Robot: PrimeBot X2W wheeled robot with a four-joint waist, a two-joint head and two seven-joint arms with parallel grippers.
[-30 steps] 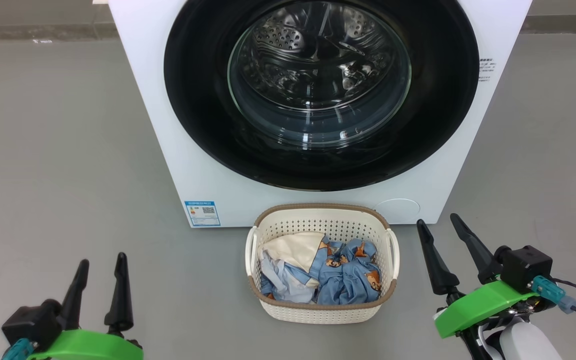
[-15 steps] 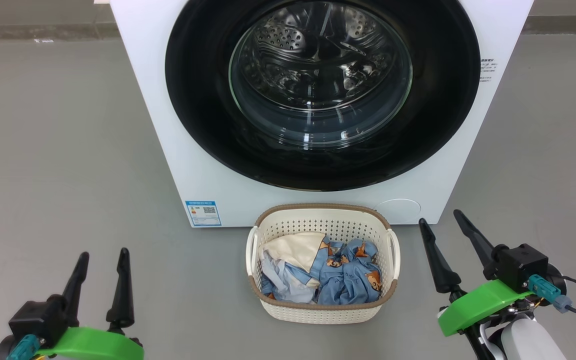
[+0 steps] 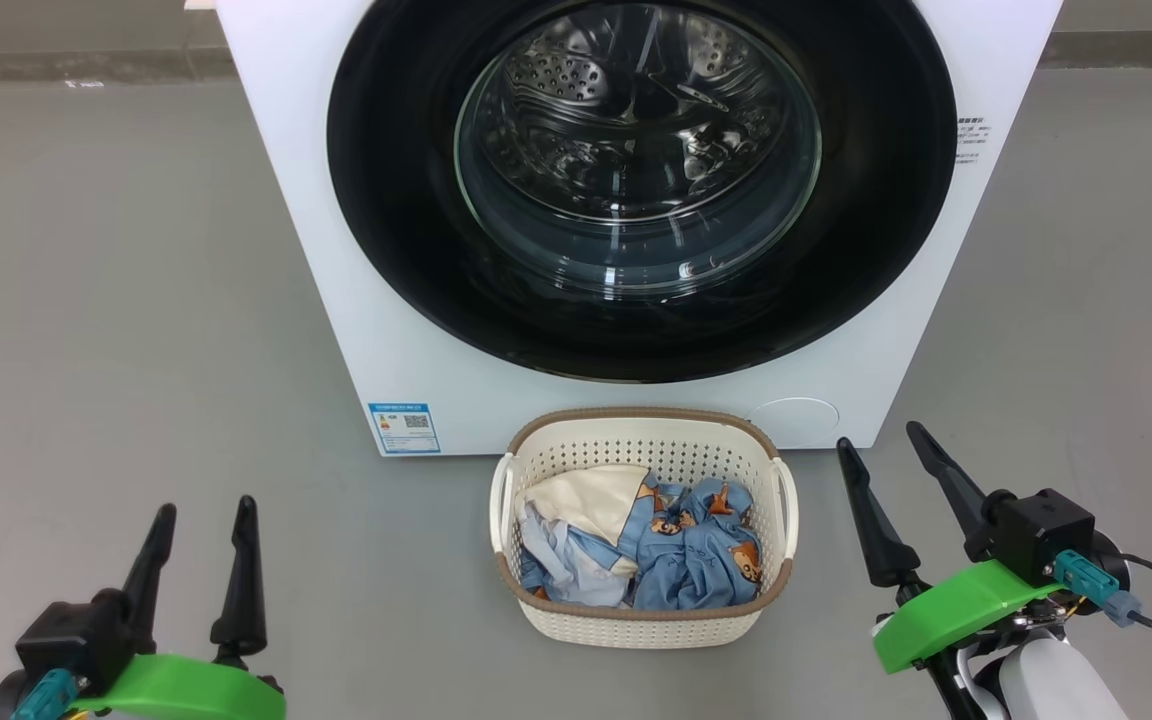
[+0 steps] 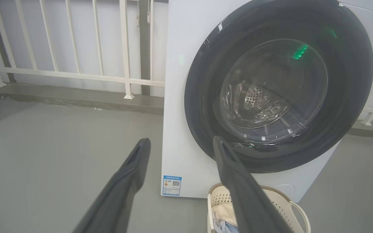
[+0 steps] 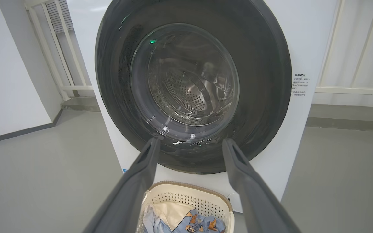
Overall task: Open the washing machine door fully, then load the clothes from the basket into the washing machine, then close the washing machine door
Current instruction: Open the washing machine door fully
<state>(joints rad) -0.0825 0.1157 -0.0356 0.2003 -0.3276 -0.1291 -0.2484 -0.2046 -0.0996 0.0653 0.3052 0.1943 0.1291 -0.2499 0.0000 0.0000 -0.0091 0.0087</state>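
Observation:
The white washing machine (image 3: pixel 316 250) stands ahead with its round black door (image 3: pixel 386 200) flat against the front, the steel drum visible through the glass. On the floor before it sits the cream basket (image 3: pixel 644 620) holding the clothes (image 3: pixel 696 555), blue printed pieces with cream and pale ones. My left gripper (image 3: pixel 204 512) is open at the lower left, well left of the basket. Just right of the basket, my right gripper (image 3: pixel 878 438) also stands open and empty. In the wrist views the door (image 4: pixel 351 81) (image 5: pixel 264 81) and basket (image 4: pixel 285 199) (image 5: pixel 180 187) lie beyond the spread fingers.
Grey floor (image 3: pixel 116 300) spreads wide on both sides of the machine. A white railing (image 4: pixel 76 74) on a low kerb runs behind it. A white wall (image 5: pixel 11 81) stands off to the left in the right wrist view.
Both arms have shifted only slightly; the right gripper's fingers sit at about the same height as a second ago. The door and basket are unmoved.

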